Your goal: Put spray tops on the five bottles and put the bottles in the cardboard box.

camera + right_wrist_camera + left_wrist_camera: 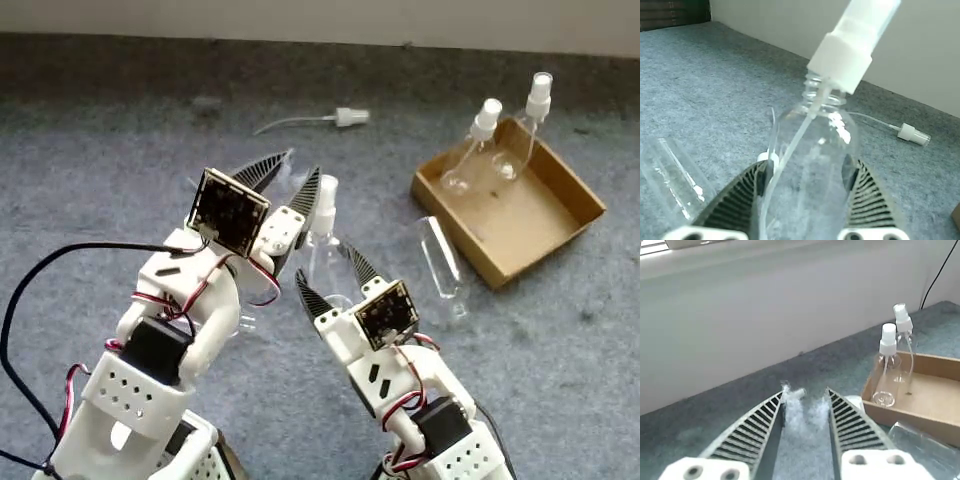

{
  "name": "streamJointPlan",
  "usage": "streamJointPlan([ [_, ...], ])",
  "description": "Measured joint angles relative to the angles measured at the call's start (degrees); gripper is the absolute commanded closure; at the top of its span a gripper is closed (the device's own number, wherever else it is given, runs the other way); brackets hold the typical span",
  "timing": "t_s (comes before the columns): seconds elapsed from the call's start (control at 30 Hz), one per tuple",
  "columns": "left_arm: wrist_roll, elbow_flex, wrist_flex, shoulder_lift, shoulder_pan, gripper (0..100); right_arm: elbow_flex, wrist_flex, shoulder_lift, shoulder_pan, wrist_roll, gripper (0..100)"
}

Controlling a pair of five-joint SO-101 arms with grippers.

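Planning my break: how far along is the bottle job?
Done: two capped bottles stand in the cardboard box. In hand: the right claw grips a third bottle, its spray top crooked, threads showing. Remaining: a bare bottle lying beside the box, another by the left arm, and two loose spray tops.

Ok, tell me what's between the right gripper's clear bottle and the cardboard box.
One thing: a clear plastic bottle lying on the grey carpet beside the near wall of the brown cardboard box, across the path of the held bottle.

At least four bottles (440,262), two loose spray tops (352,117), one box (520,220)
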Motion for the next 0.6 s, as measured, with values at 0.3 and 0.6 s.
streamJointPlan([
  [0.3, -0.09, 0.00, 2.46, -0.09, 0.26, 82, 0.00, 0.00, 0.00, 0.00, 0.00, 92.6],
  [0.6, 3.43, -4.92, 8.26, -0.09, 0.53, 82, 0.00, 0.00, 0.00, 0.09, 0.00, 92.6],
])
